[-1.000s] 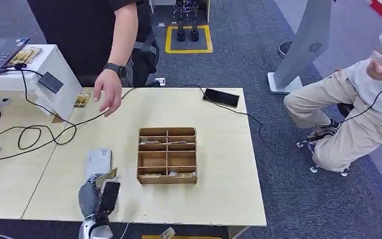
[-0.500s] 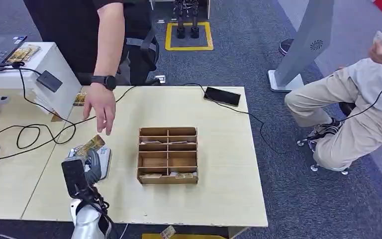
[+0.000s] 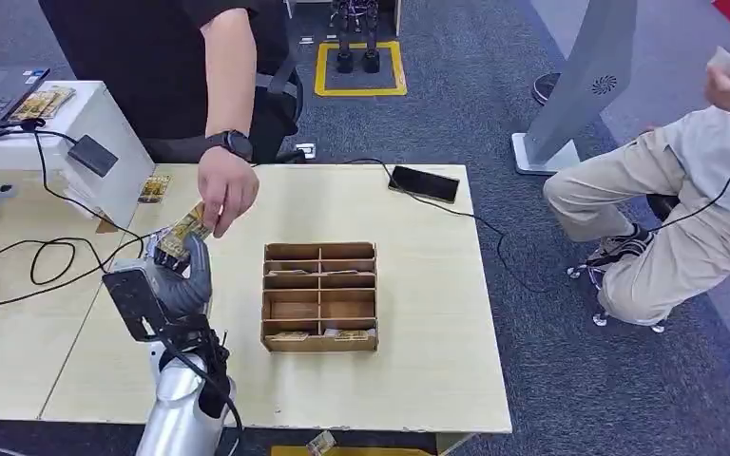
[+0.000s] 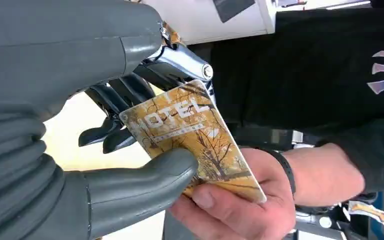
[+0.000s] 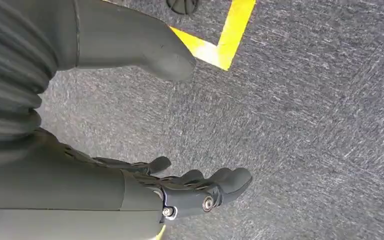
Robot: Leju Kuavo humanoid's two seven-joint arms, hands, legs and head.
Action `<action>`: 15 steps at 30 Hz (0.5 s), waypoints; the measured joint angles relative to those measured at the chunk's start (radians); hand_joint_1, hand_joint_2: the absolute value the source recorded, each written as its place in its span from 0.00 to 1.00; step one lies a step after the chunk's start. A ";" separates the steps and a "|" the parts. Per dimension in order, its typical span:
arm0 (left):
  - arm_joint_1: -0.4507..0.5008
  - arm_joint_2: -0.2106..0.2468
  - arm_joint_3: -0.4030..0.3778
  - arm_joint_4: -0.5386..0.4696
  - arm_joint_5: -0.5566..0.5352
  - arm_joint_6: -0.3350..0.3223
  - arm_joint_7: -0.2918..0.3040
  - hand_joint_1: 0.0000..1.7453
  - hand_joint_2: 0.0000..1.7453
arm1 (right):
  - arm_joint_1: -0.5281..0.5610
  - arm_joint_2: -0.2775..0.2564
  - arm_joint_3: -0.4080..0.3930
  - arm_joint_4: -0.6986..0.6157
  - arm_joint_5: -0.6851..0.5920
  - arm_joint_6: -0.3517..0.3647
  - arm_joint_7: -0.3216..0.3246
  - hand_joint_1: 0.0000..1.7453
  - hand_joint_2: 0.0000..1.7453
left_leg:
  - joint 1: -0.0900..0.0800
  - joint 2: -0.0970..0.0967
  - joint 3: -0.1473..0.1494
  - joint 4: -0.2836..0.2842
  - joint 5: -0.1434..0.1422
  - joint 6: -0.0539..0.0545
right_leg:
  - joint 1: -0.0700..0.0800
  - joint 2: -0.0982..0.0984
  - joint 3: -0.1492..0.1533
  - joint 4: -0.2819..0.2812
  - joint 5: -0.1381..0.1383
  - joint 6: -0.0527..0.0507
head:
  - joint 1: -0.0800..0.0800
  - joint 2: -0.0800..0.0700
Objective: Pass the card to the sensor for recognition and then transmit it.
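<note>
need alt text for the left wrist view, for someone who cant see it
The robot's left hand pinches a yellow hotel card printed with bare trees between its thumb and darker fingers, while a person's hand grips the card's far end. The person wears a black top and a dark wristband.

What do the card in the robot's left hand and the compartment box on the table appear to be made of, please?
The card looks like glossy printed plastic: stiff and flat, with a yellow tree print and lettering, though laminated cardboard is possible. The compartment box looks like unfinished thin wood or fibreboard: matte brown, with slotted dividers.
</note>
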 joint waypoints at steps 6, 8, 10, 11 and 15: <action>-0.022 0.008 -0.010 -0.003 0.003 0.000 0.001 1.00 1.00 | 0.000 0.000 0.000 0.001 0.002 0.000 0.000 0.00 1.00 | 0.000 0.001 0.000 0.000 0.000 0.000 | 0.000 0.001 0.000 0.000 0.000 0.000 | 0.000 0.000; -0.023 0.010 -0.011 -0.005 0.003 0.000 0.001 1.00 1.00 | 0.000 0.000 0.000 0.001 0.002 0.000 0.000 0.00 1.00 | 0.000 0.001 0.000 0.000 0.000 0.000 | 0.000 0.001 0.000 0.000 0.000 0.000 | 0.000 0.000; -0.024 0.011 -0.011 -0.005 0.003 0.000 0.001 1.00 1.00 | 0.000 0.000 0.000 0.001 0.002 0.000 0.000 0.00 1.00 | 0.000 0.001 0.000 0.000 0.000 0.000 | 0.000 0.001 0.000 0.000 0.000 0.000 | 0.000 0.000; -0.025 0.011 -0.011 -0.005 0.004 0.002 0.001 1.00 1.00 | 0.000 0.000 0.000 0.001 0.002 0.000 0.000 0.00 1.00 | 0.000 0.001 0.000 0.000 0.000 0.000 | 0.000 0.001 0.000 0.000 0.000 0.000 | 0.000 0.000; -0.036 0.015 -0.017 -0.005 0.023 0.004 0.016 0.31 1.00 | 0.000 0.000 0.000 0.002 0.006 0.000 0.000 0.00 1.00 | 0.000 0.001 0.000 0.000 -0.001 0.000 | 0.000 0.001 -0.001 0.000 0.000 0.000 | 0.000 0.000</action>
